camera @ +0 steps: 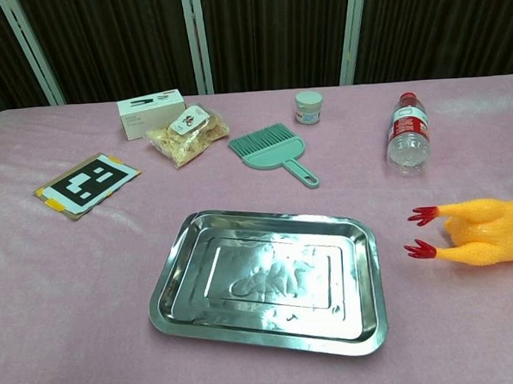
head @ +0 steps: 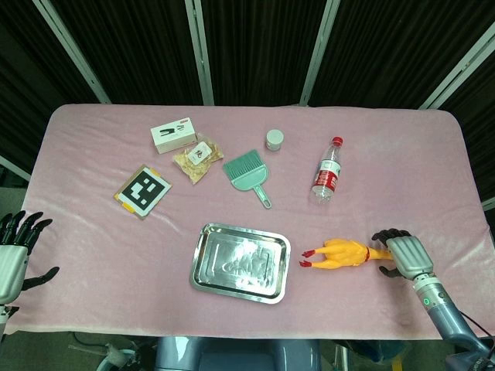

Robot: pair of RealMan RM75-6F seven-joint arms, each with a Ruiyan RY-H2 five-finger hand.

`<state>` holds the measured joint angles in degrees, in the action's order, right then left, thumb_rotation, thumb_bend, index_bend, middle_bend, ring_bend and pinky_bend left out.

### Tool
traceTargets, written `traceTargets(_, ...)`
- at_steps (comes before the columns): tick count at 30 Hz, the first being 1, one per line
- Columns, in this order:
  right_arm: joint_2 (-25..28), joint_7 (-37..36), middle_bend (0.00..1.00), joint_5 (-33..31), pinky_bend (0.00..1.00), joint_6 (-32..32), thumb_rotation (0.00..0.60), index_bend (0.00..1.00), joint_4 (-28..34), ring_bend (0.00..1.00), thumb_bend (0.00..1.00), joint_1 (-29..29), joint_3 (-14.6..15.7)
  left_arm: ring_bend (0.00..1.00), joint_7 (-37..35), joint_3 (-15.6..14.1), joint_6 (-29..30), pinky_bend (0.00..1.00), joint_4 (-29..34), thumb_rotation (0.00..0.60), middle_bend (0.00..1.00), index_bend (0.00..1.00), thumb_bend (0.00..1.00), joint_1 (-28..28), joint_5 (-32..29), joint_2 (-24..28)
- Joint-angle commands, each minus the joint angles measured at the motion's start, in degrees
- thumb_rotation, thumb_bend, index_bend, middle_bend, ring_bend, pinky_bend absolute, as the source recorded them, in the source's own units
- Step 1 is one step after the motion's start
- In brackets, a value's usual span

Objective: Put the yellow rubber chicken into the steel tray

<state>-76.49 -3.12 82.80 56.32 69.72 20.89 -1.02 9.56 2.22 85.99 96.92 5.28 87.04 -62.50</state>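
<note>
The yellow rubber chicken [head: 340, 253] lies on the pink cloth, red feet pointing left toward the steel tray [head: 240, 263], head end to the right. The tray sits empty near the table's front edge, a short gap left of the feet. My right hand [head: 404, 255] is at the chicken's head end, dark fingers apart above and below it, not closed on it. My left hand [head: 11, 255] hovers off the table's left edge, fingers spread and empty. The chest view shows the chicken [camera: 487, 231] and tray [camera: 270, 282] but neither hand.
Behind the tray lie a teal hand brush [head: 249, 175], a plastic water bottle [head: 328, 171], a small white jar [head: 274, 139], a snack bag [head: 198, 159], a white box [head: 172, 134] and a black-and-white marker card [head: 142, 191].
</note>
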Motion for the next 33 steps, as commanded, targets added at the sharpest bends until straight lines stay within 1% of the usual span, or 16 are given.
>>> traceTargets(1, -0.9, -1.0, 0.38, -0.3, 0.3, 0.0, 0.6, 0.42, -1.1, 0.31, 0.25, -0.1, 0.0, 0.02, 0.1, -0.1, -0.2, 0.0, 0.0, 0.6, 0.1, 0.18, 0.03, 0.0, -0.1, 0.0)
traceTargets(7, -2.3, -2.9, 0.43, 0.3, 0.33, -0.2, 0.6, 0.51, -3.4, 0.36, 0.25, 0.5, 0.3, 0.02, 0.0, 0.0, -0.4, 0.0, 0.1, 0.6, 0.1, 0.18, 0.03, 0.2, -0.3, 0.0)
traceTargets(15, -2.8, -4.2, 0.5, 1.0, 0.42, 0.5, 0.6, 0.6, -4.5, 0.42, 0.25, 0.7, 0.6, 0.02, -0.2, 0.0, -0.8, 0.0, -0.1, 0.6, 0.1, 0.18, 0.03, 0.3, -0.5, 0.0)
traceTargets(19, -2.4, -4.4, 0.53, 1.5, 0.5, 0.7, 0.6, 0.66, -3.9, 0.46, 0.25, 1.0, 0.7, 0.02, -0.2, 0.0, -1.1, 0.0, 0.0, 0.6, 0.1, 0.18, 0.03, 0.5, -0.7, 0.0)
traceTargets(22, -1.8, -4.6, 0.57, 2.0, 0.55, 1.2, 0.6, 0.73, -3.0, 0.5, 0.25, 1.3, 0.7, 0.02, -0.1, 0.0, -1.3, 0.0, 0.0, 0.6, 0.1, 0.19, 0.03, 0.7, -0.6, -0.1)
traceTargets(25, -1.3, -4.7, 0.63, 2.3, 0.62, 1.5, 0.6, 0.82, -2.2, 0.56, 0.25, 1.5, 0.6, 0.02, -0.1, 0.0, -1.5, 0.0, 0.1, 0.6, 0.1, 0.19, 0.03, 0.8, -0.5, -0.1)
traceTargets(29, -0.7, -5.3, 0.74, 2.7, 0.74, 2.2, 0.6, 0.96, -1.1, 0.67, 0.25, 1.8, 0.4, 0.02, -0.5, 0.0, -1.8, 0.0, 0.1, 0.6, 0.1, 0.19, 0.03, 1.0, -0.4, -0.1)
traceTargets(31, -0.4, -6.2, 0.79, 2.9, 0.79, 2.6, 0.6, 0.99, -0.4, 0.72, 0.25, 2.0, 0.2, 0.02, -0.5, 0.0, -1.9, 0.0, 0.1, 0.6, 0.1, 0.19, 0.03, 1.2, -0.4, -0.1)
traceTargets(33, -0.1, -7.3, 0.82, 2.9, 0.83, 2.8, 0.6, 1.0, 0.4, 0.76, 0.25, 2.1, 0.0, 0.02, -0.5, 0.0, -2.0, 0.0, 0.1, 0.6, 0.1, 0.19, 0.03, 1.2, -0.4, -0.1)
